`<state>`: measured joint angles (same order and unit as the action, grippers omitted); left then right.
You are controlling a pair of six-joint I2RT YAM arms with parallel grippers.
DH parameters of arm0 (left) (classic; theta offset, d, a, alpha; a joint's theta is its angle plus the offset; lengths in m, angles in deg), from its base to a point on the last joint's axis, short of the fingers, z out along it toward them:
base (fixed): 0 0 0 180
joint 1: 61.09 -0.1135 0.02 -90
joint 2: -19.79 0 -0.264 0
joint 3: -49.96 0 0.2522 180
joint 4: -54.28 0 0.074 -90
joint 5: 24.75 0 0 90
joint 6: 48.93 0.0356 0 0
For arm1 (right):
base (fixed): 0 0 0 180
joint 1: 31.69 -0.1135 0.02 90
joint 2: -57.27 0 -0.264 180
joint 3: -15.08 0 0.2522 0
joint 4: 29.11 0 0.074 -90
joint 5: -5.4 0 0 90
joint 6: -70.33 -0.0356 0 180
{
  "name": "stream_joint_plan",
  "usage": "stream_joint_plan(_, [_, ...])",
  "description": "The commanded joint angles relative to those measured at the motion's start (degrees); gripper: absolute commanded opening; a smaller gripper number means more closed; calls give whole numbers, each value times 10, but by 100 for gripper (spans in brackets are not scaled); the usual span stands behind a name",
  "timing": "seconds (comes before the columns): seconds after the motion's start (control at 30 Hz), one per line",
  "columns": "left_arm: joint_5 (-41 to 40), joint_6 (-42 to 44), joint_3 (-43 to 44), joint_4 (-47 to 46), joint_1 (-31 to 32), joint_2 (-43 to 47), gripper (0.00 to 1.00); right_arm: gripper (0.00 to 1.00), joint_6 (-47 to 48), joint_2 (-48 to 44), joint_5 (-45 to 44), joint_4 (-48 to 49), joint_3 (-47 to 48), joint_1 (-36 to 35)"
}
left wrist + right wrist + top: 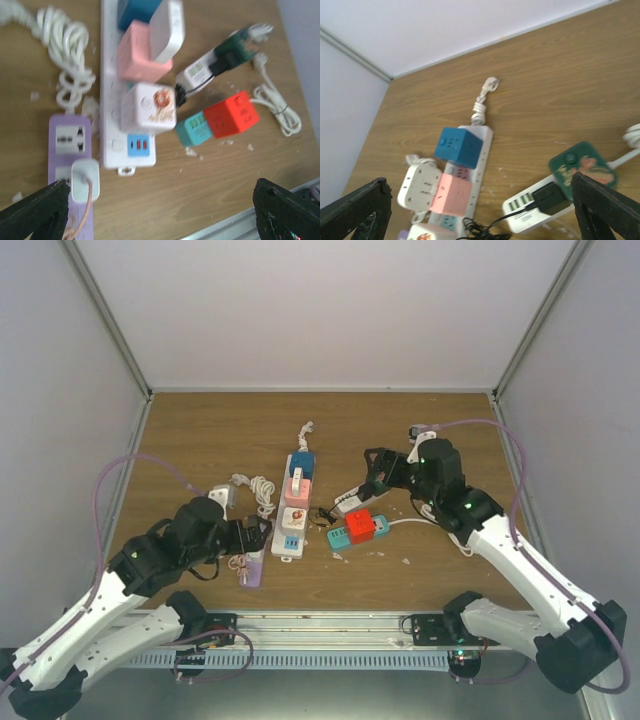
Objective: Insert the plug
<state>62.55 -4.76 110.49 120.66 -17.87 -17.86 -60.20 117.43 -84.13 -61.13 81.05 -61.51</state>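
Note:
A white plug (85, 180) with a thin pinkish cord sits in a socket of the purple power strip (67, 140). My left gripper (160, 215) hangs open above the bare wood just right of it, with nothing between its fingers (35, 210). A black plug (550, 197) sits in the white strip with green ports (530, 212), its black cord trailing left. Above that strip my right gripper (480, 215) is open and empty. In the top view the left gripper (255, 538) is by the purple strip (252, 570) and the right gripper (375, 475) is over the white strip (352, 500).
A long white power strip (276, 545) in the middle carries blue (301, 464), pink (297, 490) and white (292, 518) cube adapters. A red cube (359, 526) sits on a teal strip (338, 536). Coiled white cords (262, 492) lie beside them. Grey walls enclose the table.

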Motion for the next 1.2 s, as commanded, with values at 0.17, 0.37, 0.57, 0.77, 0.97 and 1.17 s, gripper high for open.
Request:
stream_joint_plan(0.17, [-169,171,170,-90,-4,-61,99,100,129,-124,-202,-84,23,5])
stream_joint_plan(0.37, [-209,223,203,-138,-4,-37,99,100,152,-222,-310,-139,34,5])
stream_joint_plan(0.57, [-259,263,202,-145,-4,17,99,100,140,-287,-383,-189,56,6])
stream_joint_plan(0.77, [-302,265,167,-164,-4,95,99,100,115,-347,-402,-207,56,6])
stream_joint_plan(0.97, [-304,268,150,-166,-4,131,99,100,104,-383,-417,-217,52,5])
stream_joint_plan(1.17, [-313,262,161,-153,-4,126,99,100,98,-396,-425,-224,48,6])
